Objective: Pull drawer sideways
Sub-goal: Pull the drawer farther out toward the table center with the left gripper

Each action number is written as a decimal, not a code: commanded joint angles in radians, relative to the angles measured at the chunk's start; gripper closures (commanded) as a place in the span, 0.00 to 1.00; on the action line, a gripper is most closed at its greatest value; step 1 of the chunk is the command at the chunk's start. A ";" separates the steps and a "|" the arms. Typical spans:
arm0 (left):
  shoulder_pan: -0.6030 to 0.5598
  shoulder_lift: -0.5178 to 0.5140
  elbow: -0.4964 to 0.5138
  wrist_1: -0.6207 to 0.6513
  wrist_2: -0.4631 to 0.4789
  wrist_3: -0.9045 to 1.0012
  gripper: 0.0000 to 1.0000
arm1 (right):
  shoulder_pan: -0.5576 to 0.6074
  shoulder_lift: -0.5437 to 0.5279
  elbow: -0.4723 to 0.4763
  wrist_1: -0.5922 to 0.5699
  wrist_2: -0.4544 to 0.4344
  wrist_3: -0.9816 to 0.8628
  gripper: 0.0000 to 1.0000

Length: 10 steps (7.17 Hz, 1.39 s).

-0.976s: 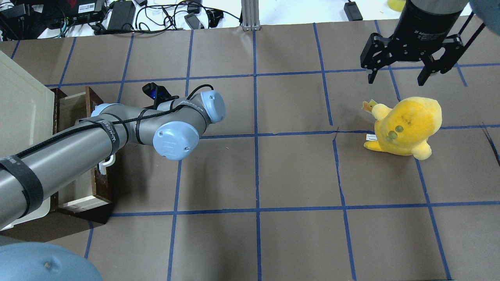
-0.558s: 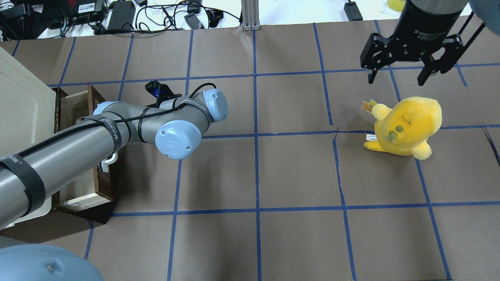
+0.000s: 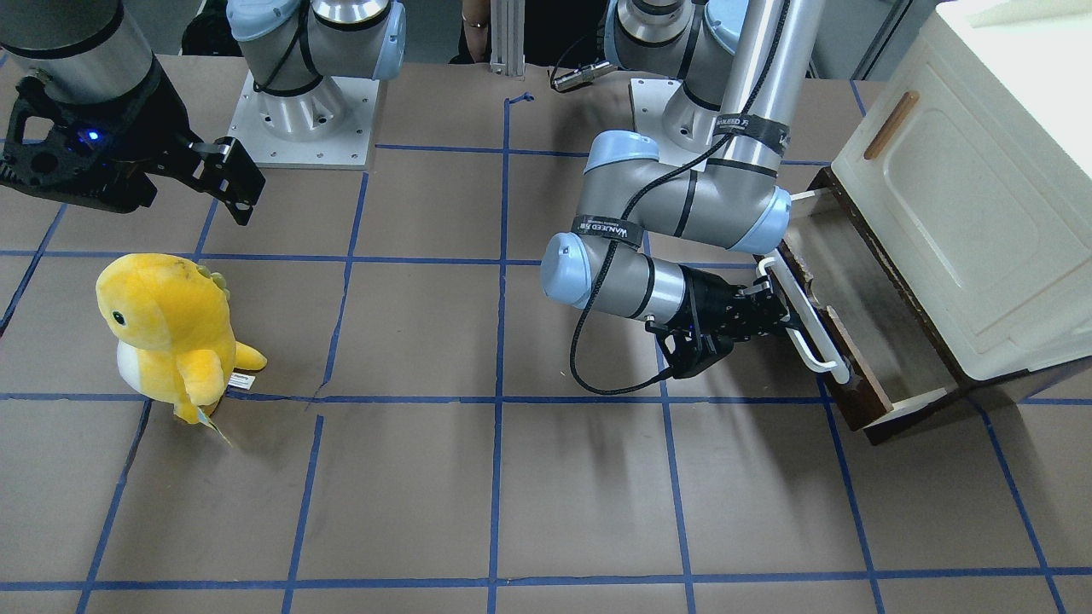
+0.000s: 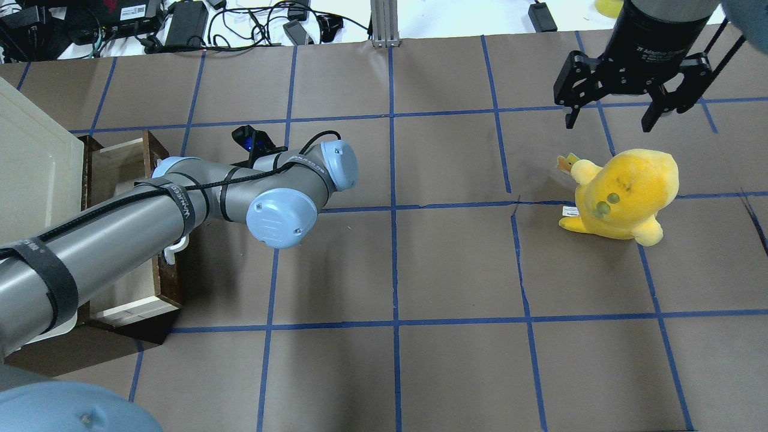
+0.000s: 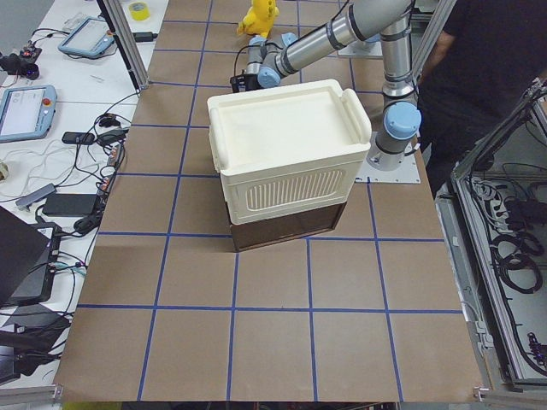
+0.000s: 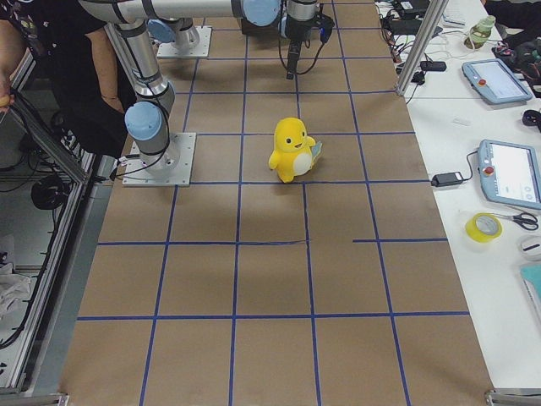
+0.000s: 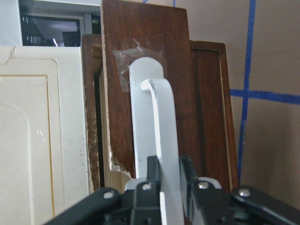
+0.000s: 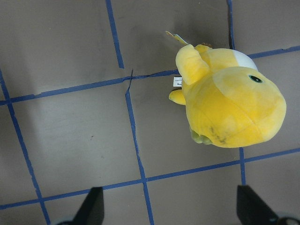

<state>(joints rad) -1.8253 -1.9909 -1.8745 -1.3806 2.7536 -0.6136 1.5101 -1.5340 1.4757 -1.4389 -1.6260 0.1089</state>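
The drawer stands partly pulled out from under the cream cabinet, its pale beige inside showing. Its dark brown front carries a long white bar handle. My left gripper is shut on this handle near its middle; it also shows in the front-facing view. In the overhead view the drawer lies at the left, and my left arm hides the gripper. My right gripper is open and empty, high at the far right.
A yellow plush toy stands below my right gripper and also shows in the right wrist view. The brown table has a grid of blue tape. Cables and power bricks lie beyond the far edge.
My left arm has moved to the right in the overhead view, and the drawer has slid further out of the cabinet with it. The right arm has not moved.
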 commanded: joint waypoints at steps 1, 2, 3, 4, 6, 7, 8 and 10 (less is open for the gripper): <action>-0.011 0.003 0.012 -0.001 0.000 0.000 0.78 | 0.001 0.000 0.000 0.000 0.000 0.000 0.00; -0.014 -0.002 0.015 -0.002 0.000 0.000 0.78 | 0.001 0.000 0.000 0.002 0.000 0.000 0.00; -0.015 0.001 0.017 -0.002 0.000 0.000 0.78 | 0.001 0.000 0.000 0.000 0.000 0.000 0.00; -0.017 0.001 0.017 -0.002 0.000 0.000 0.78 | 0.001 0.000 0.000 0.000 0.000 0.000 0.00; -0.020 0.001 0.015 -0.003 0.000 0.000 0.78 | 0.001 0.000 0.000 0.000 0.000 0.000 0.00; -0.023 0.004 0.015 -0.003 0.000 0.002 0.78 | -0.001 0.000 0.000 0.000 0.000 0.000 0.00; -0.032 0.004 0.015 -0.002 0.000 0.002 0.77 | -0.001 0.000 0.000 0.000 0.000 0.000 0.00; -0.034 0.004 0.015 -0.005 0.003 0.011 0.60 | 0.001 0.000 0.000 0.000 0.000 0.000 0.00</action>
<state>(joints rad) -1.8575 -1.9861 -1.8586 -1.3843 2.7548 -0.6094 1.5103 -1.5340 1.4757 -1.4389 -1.6260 0.1089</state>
